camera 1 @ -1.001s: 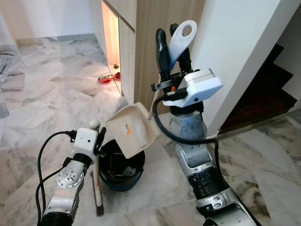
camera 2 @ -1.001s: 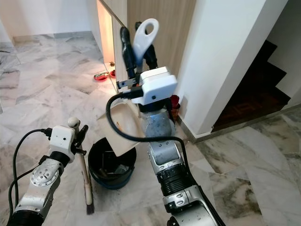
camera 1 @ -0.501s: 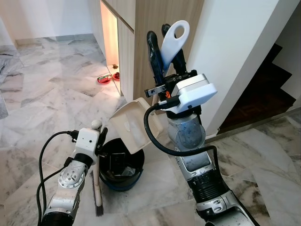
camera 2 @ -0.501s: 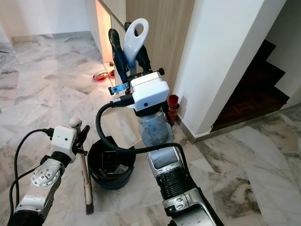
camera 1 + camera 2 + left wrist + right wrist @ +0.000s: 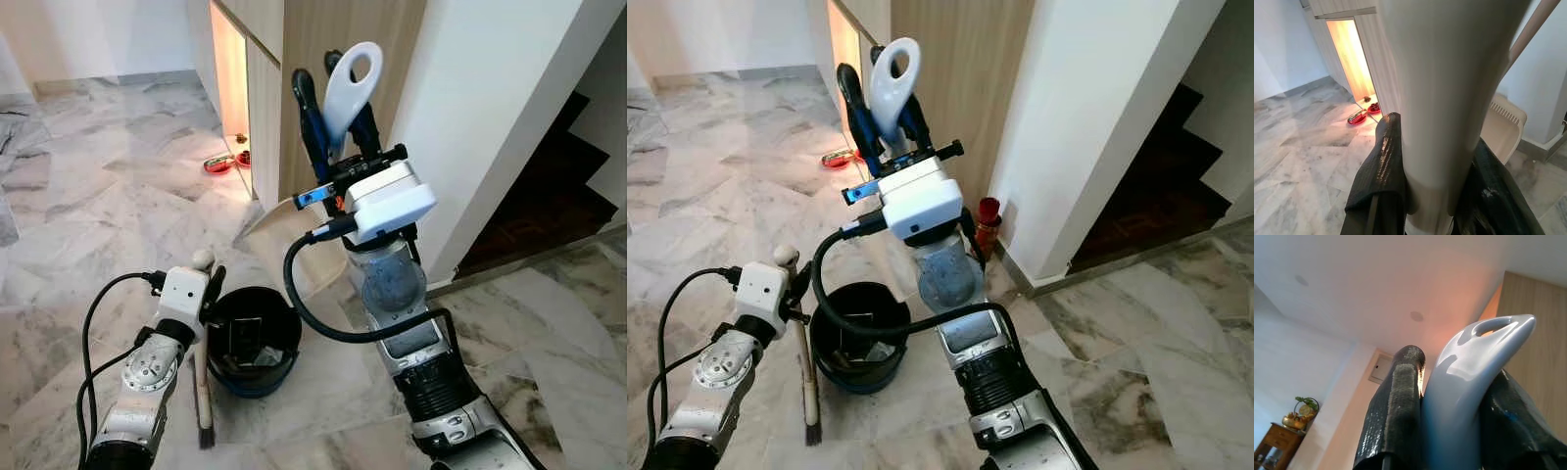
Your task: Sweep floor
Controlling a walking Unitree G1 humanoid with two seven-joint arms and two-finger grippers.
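The right gripper (image 5: 333, 117) is reaching up in front of the wooden cabinet (image 5: 323, 29), its two black fingers (image 5: 1396, 421) closing tight on the white looped handle (image 5: 350, 78) of the dustpan (image 5: 1503, 127). The handle is pointing upward between the fingers, and the beige pan itself is hanging below the wrist, mostly hidden behind the arm, with its edge showing just above and beyond the black bin (image 5: 253, 343).

The left gripper (image 5: 204, 284) is sitting low, just beside the bin's rim on the robot's left. It is pinching the pale broom (image 5: 202, 392) stick between its fingers (image 5: 1378, 171), with no gap showing on either side of the stick. The broom is standing nearly upright, its dark bristle end resting on the floor (image 5: 98, 206) next to the bin. Some scraps are lying inside the bin, too dim to identify.

The floor is polished grey-and-white marble tile. A lit recess (image 5: 230, 73) in the cabinet is glowing orange, and red bowls (image 5: 220, 164) are sitting on the floor in front of it. A white wall (image 5: 490, 117) is rising to the robot's right, with a small red object (image 5: 990, 211) at its base, and dark wooden stairs (image 5: 549, 196) are climbing beyond its corner.
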